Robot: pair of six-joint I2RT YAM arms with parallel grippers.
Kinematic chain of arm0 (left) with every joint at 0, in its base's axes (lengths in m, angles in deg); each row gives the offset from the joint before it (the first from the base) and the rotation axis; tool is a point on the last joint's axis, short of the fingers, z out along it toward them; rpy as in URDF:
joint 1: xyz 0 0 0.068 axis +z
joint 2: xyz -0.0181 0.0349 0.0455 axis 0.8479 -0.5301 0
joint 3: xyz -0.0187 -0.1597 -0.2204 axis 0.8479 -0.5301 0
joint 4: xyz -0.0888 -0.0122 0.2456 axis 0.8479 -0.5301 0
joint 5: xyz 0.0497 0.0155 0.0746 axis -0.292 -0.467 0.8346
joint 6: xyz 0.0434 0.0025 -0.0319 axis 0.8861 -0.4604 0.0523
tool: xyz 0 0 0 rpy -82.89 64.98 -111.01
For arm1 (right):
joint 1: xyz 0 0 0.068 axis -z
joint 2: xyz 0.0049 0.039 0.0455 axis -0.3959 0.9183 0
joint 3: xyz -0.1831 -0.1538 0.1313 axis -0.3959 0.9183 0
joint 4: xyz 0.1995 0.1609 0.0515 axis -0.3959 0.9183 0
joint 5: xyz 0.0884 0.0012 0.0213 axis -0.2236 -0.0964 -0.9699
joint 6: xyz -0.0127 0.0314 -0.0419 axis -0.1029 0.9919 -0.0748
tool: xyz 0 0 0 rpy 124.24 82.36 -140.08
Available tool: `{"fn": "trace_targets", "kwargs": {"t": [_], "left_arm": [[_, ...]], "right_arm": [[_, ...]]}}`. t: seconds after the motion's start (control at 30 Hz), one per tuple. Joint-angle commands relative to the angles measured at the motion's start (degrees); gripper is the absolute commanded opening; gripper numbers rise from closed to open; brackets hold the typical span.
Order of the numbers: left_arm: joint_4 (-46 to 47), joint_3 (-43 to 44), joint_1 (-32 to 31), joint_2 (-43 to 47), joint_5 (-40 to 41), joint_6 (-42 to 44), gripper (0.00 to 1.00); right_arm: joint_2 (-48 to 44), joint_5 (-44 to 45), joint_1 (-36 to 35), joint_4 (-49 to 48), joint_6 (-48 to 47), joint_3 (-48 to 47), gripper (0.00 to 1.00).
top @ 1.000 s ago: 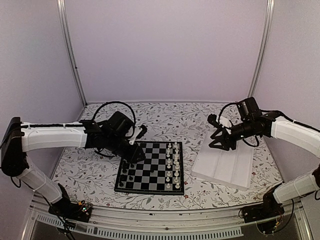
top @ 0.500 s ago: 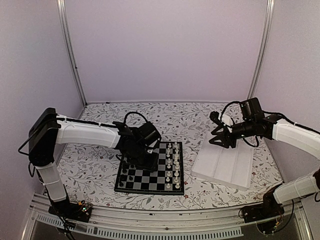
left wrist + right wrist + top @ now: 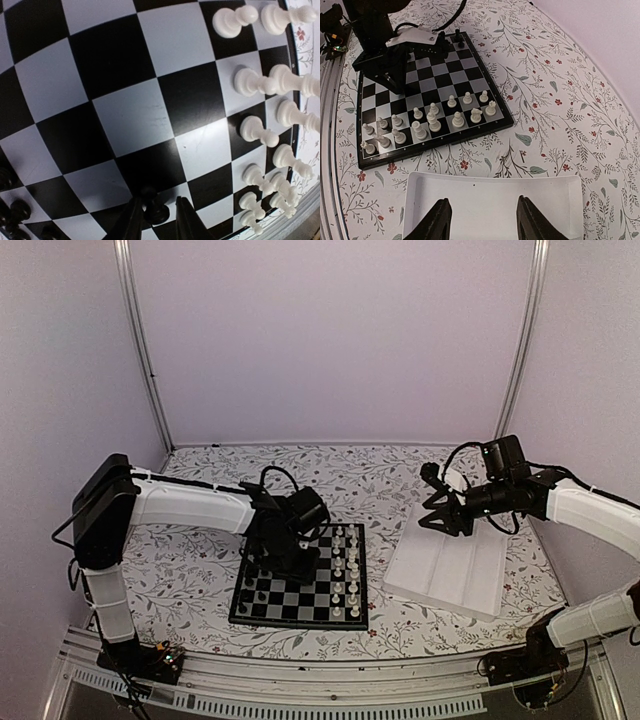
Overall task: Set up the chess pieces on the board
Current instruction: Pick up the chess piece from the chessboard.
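Narrowly open left gripper (image 3: 157,201) astride one black chess piece (image 3: 153,211)

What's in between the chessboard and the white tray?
Nothing but the flowery tablecloth: a bare strip of it separates the chessboard from the white tray. The right wrist view shows it best, and the top view agrees.
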Motion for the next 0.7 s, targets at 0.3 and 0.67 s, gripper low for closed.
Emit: {"fn": "trace_targets", "kwargs": {"t": [0.3,0.67], "left_arm": [[-3.81,-0.64,-0.78,0.60,0.74,5.16,0.13],[20.71,-16.67,-0.94,17.89,9.79,20.18,0.11]], "right_arm": [[-0.08,-2.74,0.28,-0.22,-0.09,-0.55,0.48],[16.38,-17.83,-2.88,7.88,7.73,-18.44,0.47]]}}
